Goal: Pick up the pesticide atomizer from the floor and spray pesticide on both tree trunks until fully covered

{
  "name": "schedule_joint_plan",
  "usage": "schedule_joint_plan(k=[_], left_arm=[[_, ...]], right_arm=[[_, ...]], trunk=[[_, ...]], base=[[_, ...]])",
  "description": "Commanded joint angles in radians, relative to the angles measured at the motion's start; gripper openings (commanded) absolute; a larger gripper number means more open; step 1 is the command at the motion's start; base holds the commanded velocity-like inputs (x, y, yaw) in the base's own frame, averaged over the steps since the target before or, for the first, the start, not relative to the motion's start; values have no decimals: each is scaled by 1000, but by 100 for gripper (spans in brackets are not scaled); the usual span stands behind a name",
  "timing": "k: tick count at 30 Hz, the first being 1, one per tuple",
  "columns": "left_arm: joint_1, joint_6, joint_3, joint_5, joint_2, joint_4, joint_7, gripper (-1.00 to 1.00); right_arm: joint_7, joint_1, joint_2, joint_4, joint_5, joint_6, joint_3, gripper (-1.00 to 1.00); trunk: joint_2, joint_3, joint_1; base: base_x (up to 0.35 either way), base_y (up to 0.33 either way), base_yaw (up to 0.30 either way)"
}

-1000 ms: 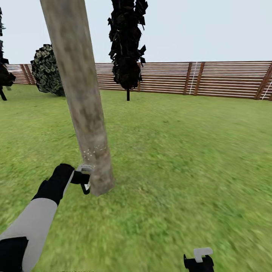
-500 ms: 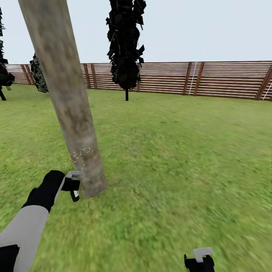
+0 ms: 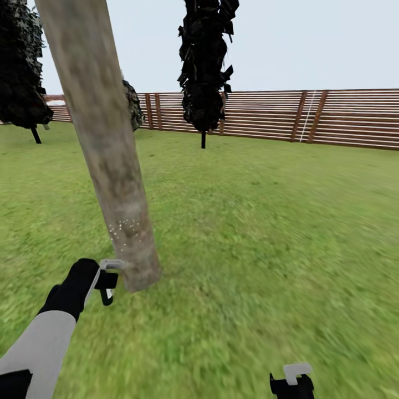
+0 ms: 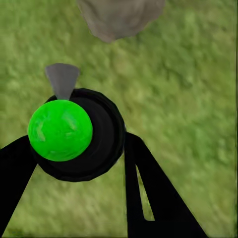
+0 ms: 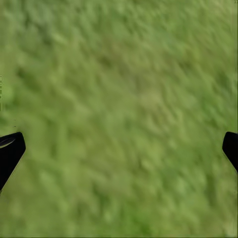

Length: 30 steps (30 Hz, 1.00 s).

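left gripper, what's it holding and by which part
Left gripper holds the black atomizer with the green ball top, its fingers on either side of the round black body.

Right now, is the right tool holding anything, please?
No, the right tool is open, with only grass between its fingers.

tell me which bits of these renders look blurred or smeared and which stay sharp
Head view: the green grass lawn smears toward the lower edge, while the mottled grey-brown tree trunk and the brown slatted wooden fence stay crisp. Left wrist view: the bright green ball on a black round body is sharp against soft grass. Right wrist view: mushy grass, with black fingers at both sides.
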Motion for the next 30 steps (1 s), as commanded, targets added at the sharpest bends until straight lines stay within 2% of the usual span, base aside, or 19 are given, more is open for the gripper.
schedule_joint_plan(k=[1, 3, 4, 6, 9, 11, 13, 14, 16, 19, 20, 25, 28, 30], left_arm=[[0, 3, 2, -11, -3, -1, -9, -100], [0, 4, 0, -9, -26, -4, -8, -100], [1, 4, 4, -11, -51, -9, -7, -100], [1, 2, 6, -11, -68, -12, -6, -100], [1, 0, 5, -15, -68, -13, -6, -100], [4, -2, 6, -19, -52, -6, -6, -100], [25, -3, 7, -16, -22, -3, -6, -100], [34, -8, 6, -16, -17, -1, -5, -100], [37, -31, 4, -12, -31, 1, -5, -100], [48, -56, 2, -18, -85, 9, -4, -100], [59, -66, 2, -19, -92, 15, -5, -100], [109, -130, 9, -21, -89, 27, 0, -100], [113, -136, 7, -16, -101, 28, 56, -100], [114, -139, 9, -9, -114, 29, 114, -100]], right_arm=[[-3, -1, -1, 0, -7, -2, 8, 100], [-3, -1, -1, 0, -7, -2, 8, 100], [-3, -1, -1, 0, -7, -2, 8, 100], [-3, -1, -1, 0, -7, -2, 8, 100], [-3, -1, -1, 0, -7, -2, 8, 100], [-3, -1, -1, 0, -7, -2, 8, 100], [-3, -1, -1, 0, -7, -2, 8, 100], [-3, 0, 0, 0, -7, -2, 8, 100], [-3, -1, 0, 0, -7, -2, 8, 100], [-3, -1, 0, 0, -7, -2, 8, 100], [-3, -1, 0, 0, -7, -2, 8, 100], [-3, -1, 0, 0, -7, -2, 8, 100], [-3, -1, -2, 0, -7, -2, 8, 100], [-3, -1, -3, 0, -7, -2, 7, 100]], trunk=[[0, -1, 0], [0, -1, 0], [0, -1, 0], [0, -1, 0], [0, -1, 0], [0, -1, 0], [0, -1, 0], [0, -1, 0], [0, -1, 0], [0, -1, 0], [0, -1, 0], [0, -1, 0], [0, -1, 0], [0, -1, 0]], base=[[241, -189, 278], [246, -186, 278], [273, -158, 278], [288, -133, 278], [289, -120, 278], [156, -78, 278], [47, -24, 278], [10, -5, 278], [4, -2, 278], [1, -1, 277], [0, 0, 274], [79, -72, 173], [183, -196, 13], [175, -221, 3]])
